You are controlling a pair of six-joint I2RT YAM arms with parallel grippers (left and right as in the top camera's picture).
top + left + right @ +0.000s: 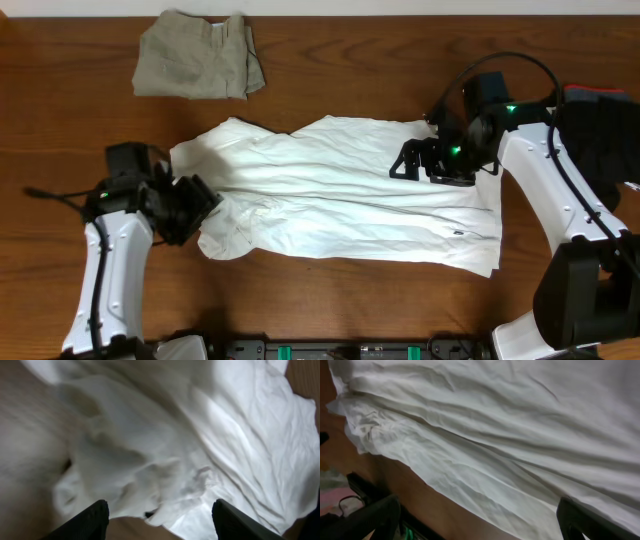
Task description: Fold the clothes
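Gaping L/R pincers (pixel 203 208) (pixel 402 163) over T-shirt (pixel 340 200)

— What is filling the frame?
— The white T-shirt (pixel 200 450) is lying rumpled across most of it, with creases running toward the right edge.
— And along the left side?
— Brown table (pixel 25 460) is showing there, blurred, and again in the top right corner.
— Where is the left gripper (pixel 161 519) sitting?
— Its two dark fingers (pixel 92 520) are poking up from the bottom edge, standing wide apart. A bunched lump of the shirt's edge is lying just beyond the gap, and the fingers are pinching nothing.
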